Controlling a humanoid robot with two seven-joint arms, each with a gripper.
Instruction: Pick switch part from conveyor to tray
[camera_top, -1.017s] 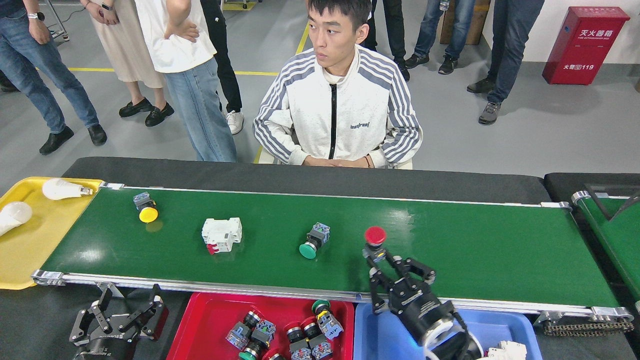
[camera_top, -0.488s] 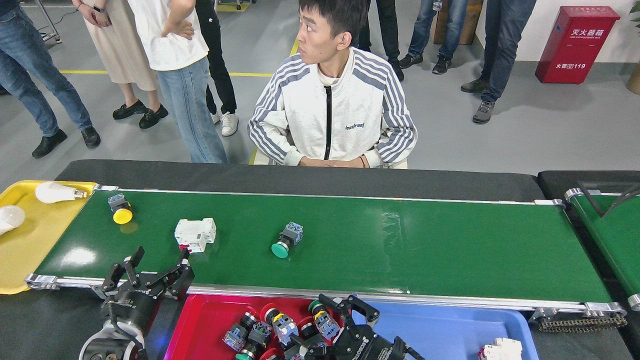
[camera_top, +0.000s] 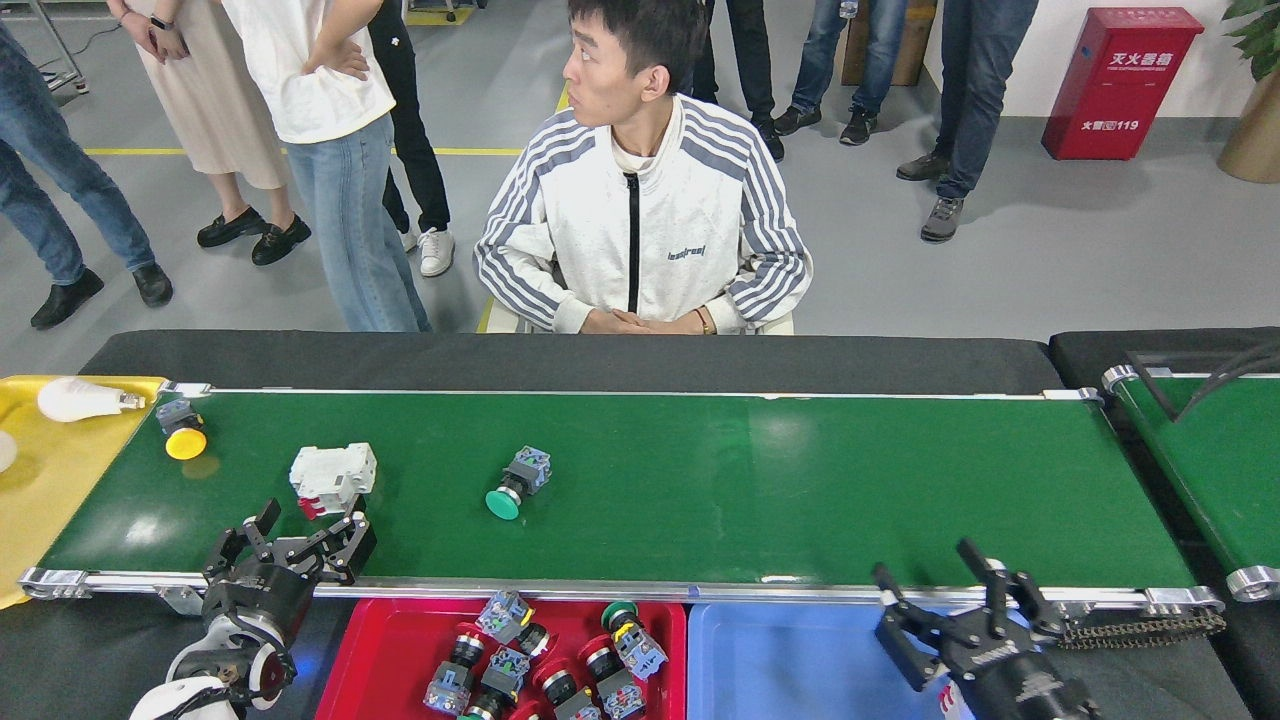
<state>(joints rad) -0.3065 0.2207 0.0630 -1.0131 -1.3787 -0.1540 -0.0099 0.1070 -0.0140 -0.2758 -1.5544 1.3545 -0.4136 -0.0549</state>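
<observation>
Head view showed the green-capped switch part (camera_top: 517, 482) lying on the conveyor (camera_top: 700, 480), its long axis running from 1 o'clock at the grey body to 7 o'clock at the cap. It sat toward 3 o'clock from the left gripper (camera_top: 290, 545), the nearer one, which hung over the belt's near rail with fingers spread and empty. The right gripper (camera_top: 945, 590) was well apart toward 4 o'clock from the part, low beside the blue tray (camera_top: 780, 660), fingers released, holding nothing

Two push-button switches (camera_top: 516, 481) on the conveyor (camera_top: 700, 480), one white breaker (camera_top: 332, 477), three trays (camera_top: 400, 640), two tools (camera_top: 290, 540)
</observation>
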